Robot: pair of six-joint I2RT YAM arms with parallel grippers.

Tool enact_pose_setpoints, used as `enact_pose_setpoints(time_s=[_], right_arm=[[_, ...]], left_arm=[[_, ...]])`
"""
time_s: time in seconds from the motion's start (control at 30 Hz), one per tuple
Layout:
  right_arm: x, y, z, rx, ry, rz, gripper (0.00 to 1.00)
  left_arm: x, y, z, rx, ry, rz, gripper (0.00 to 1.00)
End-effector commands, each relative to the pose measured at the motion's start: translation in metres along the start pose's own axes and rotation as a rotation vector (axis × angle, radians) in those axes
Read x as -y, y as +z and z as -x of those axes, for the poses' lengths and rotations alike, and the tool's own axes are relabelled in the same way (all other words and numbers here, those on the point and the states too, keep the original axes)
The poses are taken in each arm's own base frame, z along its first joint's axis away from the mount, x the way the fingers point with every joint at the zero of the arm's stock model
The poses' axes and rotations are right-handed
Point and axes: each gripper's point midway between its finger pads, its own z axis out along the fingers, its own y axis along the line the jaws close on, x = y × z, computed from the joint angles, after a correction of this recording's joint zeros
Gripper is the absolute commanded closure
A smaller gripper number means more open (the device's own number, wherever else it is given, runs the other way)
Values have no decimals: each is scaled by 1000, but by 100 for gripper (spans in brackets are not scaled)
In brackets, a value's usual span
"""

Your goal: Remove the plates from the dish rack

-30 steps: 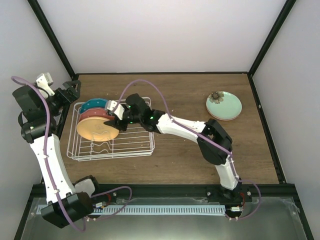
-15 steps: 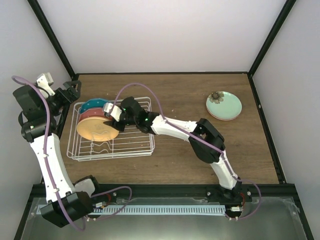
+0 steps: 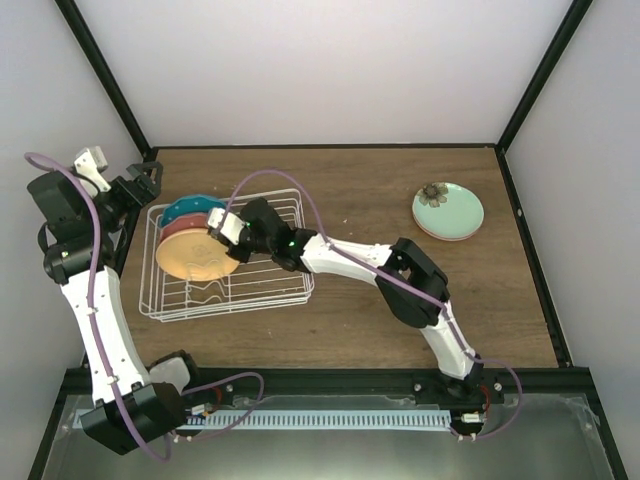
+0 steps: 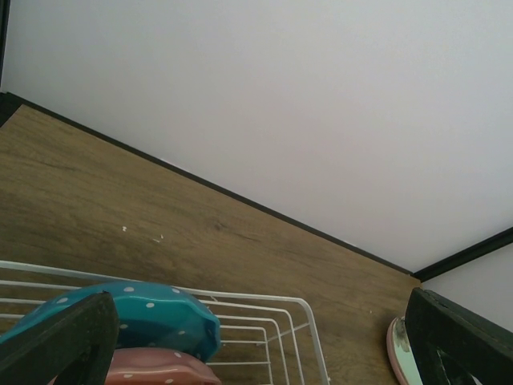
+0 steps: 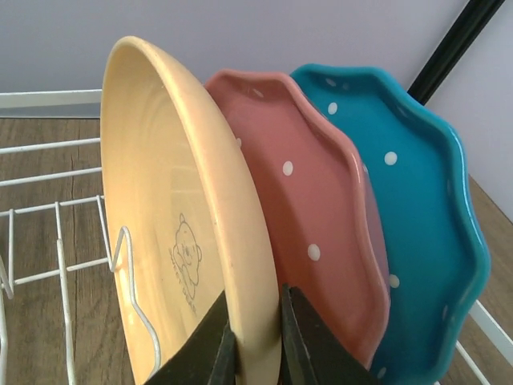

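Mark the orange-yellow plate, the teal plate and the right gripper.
orange-yellow plate (image 5: pixel 160 216): right wrist view, printed face.
teal plate (image 5: pixel 417 200): right wrist view, dotted face.
right gripper (image 5: pixel 255 325): right wrist view, between fingertips.

A brown wood-grain table sits under soft, even light, plain white walls closing its far edge and both sides, black posts rising from its far corners, a grey metal trough along its near edge.

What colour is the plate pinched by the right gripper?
Orange-yellow plate, with a small drawing on its face; the right wrist view shows it best.
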Motion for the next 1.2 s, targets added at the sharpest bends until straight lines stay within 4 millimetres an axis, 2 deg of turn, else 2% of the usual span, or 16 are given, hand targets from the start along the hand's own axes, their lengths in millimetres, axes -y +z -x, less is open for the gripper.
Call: enact_pose_setpoints(time_s=[0.0,0.13,0.17,0.43,0.57,0.67,0.77,0.9,1.0,1.1,1.17], right_arm=[[-2,-21,26,50,-21,-58,99],[4,-40,35,79,-58,-168,99],[8,-49,45,108,-64,-204,99],[31,-98,74,167,-58,-368,99],[36,-126,94,190,-76,-387,99],[40,-148,100,175,-91,-392,99],[55,-178,99,160,-66,-425,99],[92,-223,101,168,4,-494,99],[124,-245,92,124,15,-578,99],[179,-275,71,61,118,-705,99],[229,-304,40,-8,264,-823,99]], left_arm=[[2,0,0,5,0,-11,0],[2,1,1,8,-3,-14,0],[2,1,1,9,-3,-14,0],[4,1,5,21,-8,-22,0],[4,3,8,26,-10,-28,0],[5,4,12,33,-3,-32,0],[6,6,17,42,2,-36,0],[5,11,22,50,-7,-46,0],[3,15,26,56,-14,-51,0],[2,18,30,61,-16,-56,0],[2,19,31,61,-17,-60,0]])
